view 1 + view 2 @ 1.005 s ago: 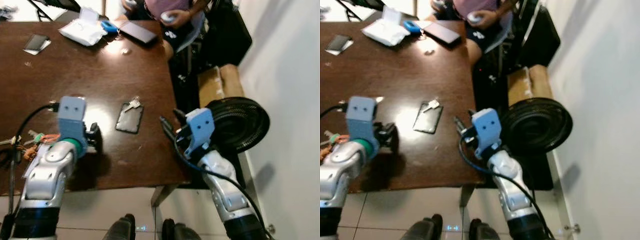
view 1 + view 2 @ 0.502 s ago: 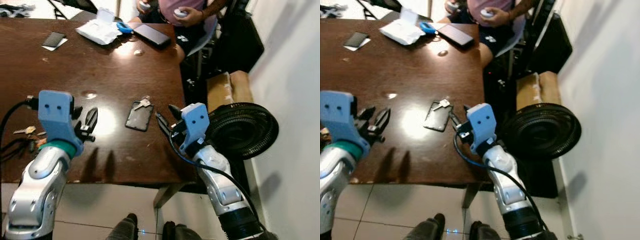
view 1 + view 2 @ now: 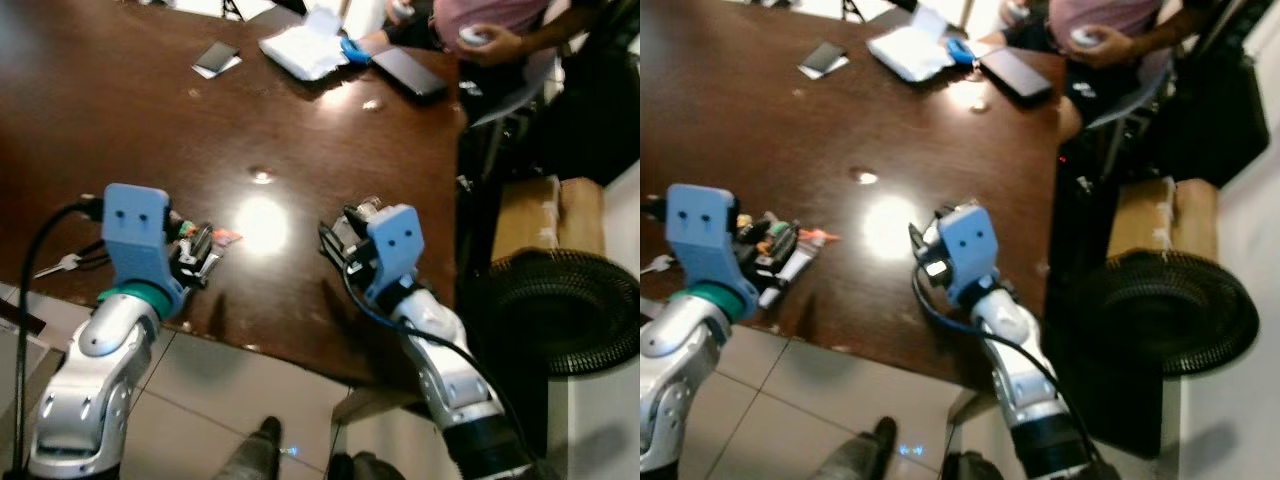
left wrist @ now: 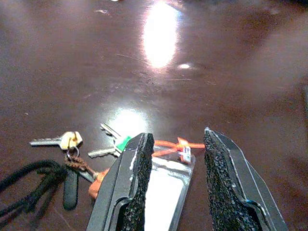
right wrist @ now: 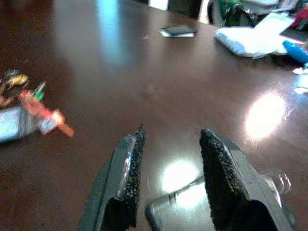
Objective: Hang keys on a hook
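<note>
On the dark table (image 3: 300, 110), near its front edge: bunch of keys (image 4: 103, 147) with orange tag (image 4: 179, 144) and clear sleeve (image 4: 166, 185), lying just ahead of the left gripper (image 4: 173, 180); fingers parted, holding nothing, straddling the sleeve, its long axis running toward 12 o'clock in the wrist view, key ring off at 10 o'clock; left arm clearly nearer. Right gripper (image 5: 168, 180): fingers apart, empty, over a flat dark card holder (image 5: 192, 202), the bunch well apart at its 10 o'clock. Containers: sleeve's contents cannot be made out.
</note>
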You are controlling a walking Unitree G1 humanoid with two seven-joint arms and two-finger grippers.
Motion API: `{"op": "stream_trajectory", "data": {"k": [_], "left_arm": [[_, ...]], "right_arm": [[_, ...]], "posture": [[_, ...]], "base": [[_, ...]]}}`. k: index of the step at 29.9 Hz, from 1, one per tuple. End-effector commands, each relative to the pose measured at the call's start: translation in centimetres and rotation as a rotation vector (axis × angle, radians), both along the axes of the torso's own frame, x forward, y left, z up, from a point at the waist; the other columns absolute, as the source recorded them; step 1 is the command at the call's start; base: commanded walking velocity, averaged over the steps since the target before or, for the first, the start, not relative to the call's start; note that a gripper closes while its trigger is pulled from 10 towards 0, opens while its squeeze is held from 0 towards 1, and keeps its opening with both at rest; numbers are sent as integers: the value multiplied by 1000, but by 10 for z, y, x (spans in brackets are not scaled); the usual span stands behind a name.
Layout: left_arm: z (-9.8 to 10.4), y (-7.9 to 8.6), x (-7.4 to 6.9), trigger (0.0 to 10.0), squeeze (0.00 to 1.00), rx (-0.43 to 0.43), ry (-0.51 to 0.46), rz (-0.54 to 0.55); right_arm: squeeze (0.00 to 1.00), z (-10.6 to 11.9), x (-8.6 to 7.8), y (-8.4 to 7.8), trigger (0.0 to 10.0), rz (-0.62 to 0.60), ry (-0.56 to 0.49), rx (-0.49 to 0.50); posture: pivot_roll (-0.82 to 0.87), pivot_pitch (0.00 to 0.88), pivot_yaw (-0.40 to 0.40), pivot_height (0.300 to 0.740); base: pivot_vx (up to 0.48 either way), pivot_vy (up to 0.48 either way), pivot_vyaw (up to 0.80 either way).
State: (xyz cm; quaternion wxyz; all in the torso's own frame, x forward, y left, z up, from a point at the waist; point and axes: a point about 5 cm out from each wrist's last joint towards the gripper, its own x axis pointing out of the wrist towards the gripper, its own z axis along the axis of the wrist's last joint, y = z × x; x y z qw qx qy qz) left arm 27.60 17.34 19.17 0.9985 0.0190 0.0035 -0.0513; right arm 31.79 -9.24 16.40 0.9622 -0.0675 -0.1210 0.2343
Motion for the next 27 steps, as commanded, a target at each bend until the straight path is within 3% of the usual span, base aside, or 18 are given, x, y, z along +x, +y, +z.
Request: {"op": "stream_trajectory", "data": {"k": [1,8,15,18,21,25,27], "left_arm": [[-4,2,-3,10000,0,1,20,11],[-5,1,-3,10000,0,6,25,9],[-14,-10,-5,10000,0,73,103,-133],[-17,-19,4,10000,0,74,104,-126],[-17,-19,4,10000,0,74,104,-126],[-14,-49,40,10000,0,137,52,-124],[-13,-55,47,10000,0,172,43,-114]], "right_arm": [[0,-9,-2,2,10000,6,30,-14],[0,-10,-3,2,10000,7,32,-15],[0,-12,-6,5,10000,34,41,4],[0,-13,-6,5,10000,32,44,2],[0,-13,-6,5,10000,32,44,2],[0,-15,-2,2,10000,12,52,-9],[0,-15,-1,1,10000,4,54,-10]], "posture": [[166,158,41,740],[162,159,45,740],[164,162,46,740],[163,164,44,740],[163,164,44,740],[139,166,48,740],[136,167,49,740]], "base": [[0,0,781],[0,0,726],[0,0,0],[0,0,0],[0,0,0],[0,0,0],[0,0,0]]}}
